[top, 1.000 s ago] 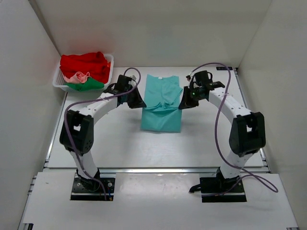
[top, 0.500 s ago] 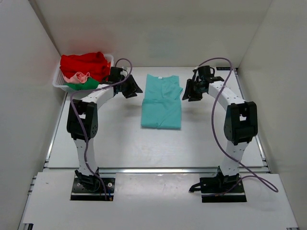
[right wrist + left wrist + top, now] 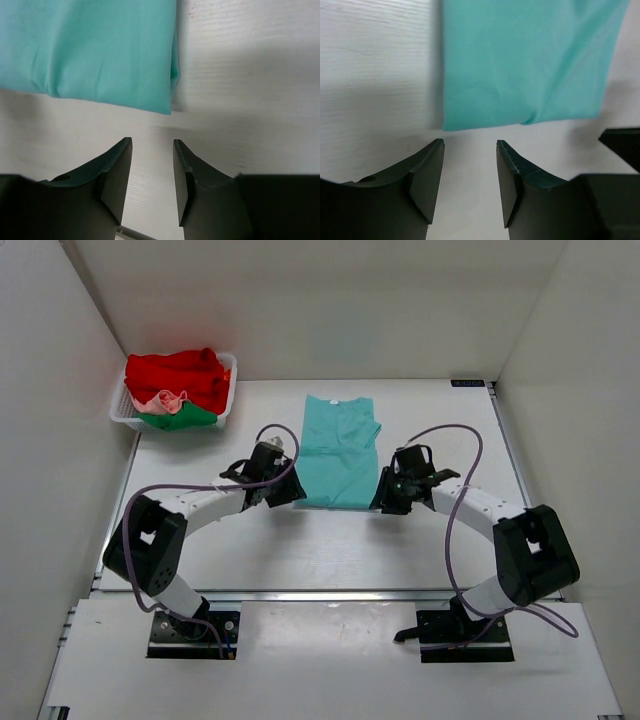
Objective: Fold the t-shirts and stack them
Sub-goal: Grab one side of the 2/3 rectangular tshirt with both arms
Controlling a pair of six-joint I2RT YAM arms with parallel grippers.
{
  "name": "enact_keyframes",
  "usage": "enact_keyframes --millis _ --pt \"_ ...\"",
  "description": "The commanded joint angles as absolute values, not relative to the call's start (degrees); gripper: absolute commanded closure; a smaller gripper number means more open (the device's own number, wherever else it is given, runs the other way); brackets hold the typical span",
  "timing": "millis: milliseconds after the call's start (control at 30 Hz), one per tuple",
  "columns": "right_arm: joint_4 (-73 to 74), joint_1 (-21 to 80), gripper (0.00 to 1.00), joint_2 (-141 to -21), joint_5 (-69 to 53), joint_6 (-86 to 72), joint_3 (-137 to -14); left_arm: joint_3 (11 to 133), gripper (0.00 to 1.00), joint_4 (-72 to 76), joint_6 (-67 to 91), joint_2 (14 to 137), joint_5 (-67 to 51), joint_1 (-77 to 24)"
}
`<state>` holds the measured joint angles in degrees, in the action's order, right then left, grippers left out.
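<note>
A: Where is the teal t-shirt [image 3: 339, 448]?
B: Flat on the table [image 3: 440, 535], its near hem between both grippers.
A: And the left gripper [image 3: 470, 150]?
B: Jaws parted, empty, just short of the hem's left corner.
A: And the right gripper [image 3: 152, 146]?
B: Same: parted, empty, just short of the right corner.

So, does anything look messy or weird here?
Nothing is spilled or broken. The teal t-shirt lies flat on the table, folded narrow. Only the red, pink and green shirts look messy, heaped crumpled in the white basket.
</note>
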<state>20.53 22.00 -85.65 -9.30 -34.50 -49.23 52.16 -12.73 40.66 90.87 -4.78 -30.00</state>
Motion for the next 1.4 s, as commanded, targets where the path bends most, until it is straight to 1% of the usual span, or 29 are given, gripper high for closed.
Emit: enact_keyframes --millis 0,167,367,433,567,633,667,700,733,767,800,833,867,1033,1133,1233,1367 --pt "10.82 23.73 0.64 -82.53 -5.45 -42.70 -46.77 49.31 0.43 -7.83 45.52 87.28 5.71 -29.79" --pt "8.09 24.61 0.56 -84.63 -5.18 -44.30 -45.18 50.62 0.43 -7.47 45.88 90.44 5.00 -29.70" --pt "6.33 24.34 0.53 -88.23 -5.01 -46.14 -45.44 50.89 0.44 -5.18 47.81 93.77 3.16 -29.70" --pt "6.77 24.08 0.54 -89.03 -4.49 -46.05 -45.88 50.98 0.44 -4.66 48.34 94.92 2.82 -29.88" --pt "6.86 24.17 0.54 -90.96 -3.87 -46.32 -45.44 51.24 0.47 -3.34 50.27 96.15 1.33 -30.41" --pt "5.81 24.00 0.56 -91.32 -3.87 -46.67 -44.57 51.33 0.47 -2.64 51.06 96.76 0.97 -30.32" --pt "5.63 23.82 0.63 -91.49 -4.22 -46.76 -44.13 51.42 0.52 -2.29 51.50 96.77 0.79 -30.93" --pt "5.02 23.82 0.79 -91.76 -4.39 -46.93 -43.51 51.24 0.64 -2.11 51.94 96.94 0.97 -31.29" --pt "4.84 23.56 0.96 -91.58 -4.66 -46.76 -43.16 50.98 0.69 -2.02 52.38 96.60 0.71 -31.29" --pt "4.83 23.55 1.00 -91.15 -4.22 -46.67 -42.98 50.72 0.80 -1.76 52.47 96.24 0.79 -31.72" --pt "5.18 23.73 1.00 -90.27 -4.57 -46.93 -42.72 49.93 0.85 -2.37 52.91 95.81 0.70 -31.38" --pt "5.62 23.90 1.00 -89.92 -3.96 -46.32 -42.19 49.92 0.94 -2.98 52.91 94.67 1.23 -32.16" --pt "5.89 23.82 1.00 -88.87 -3.87 -46.23 -41.58 48.96 1.00 -3.16 52.74 93.88 1.58 -32.08" --pt "9.39 25.22 1.00 -82.89 -2.99 -45.27 -38.41 43.51 1.00 -5.01 51.86 88.69 0.35 -33.84" --pt "9.23 25.58 0.99 -79.46 -5.26 -44.91 -35.51 38.94 1.00 -5.27 52.82 84.21 0.70 -35.59" --pt "10.10 26.71 1.00 -75.77 -4.40 -45.61 -32.96 34.29 1.00 -4.57 54.23 80.78 0.88 -36.64" --pt "14.40 30.66 1.00 -71.12 -3.95 -45.44 -32.43 33.84 1.00 -9.13 53.71 74.90 1.49 -38.40"
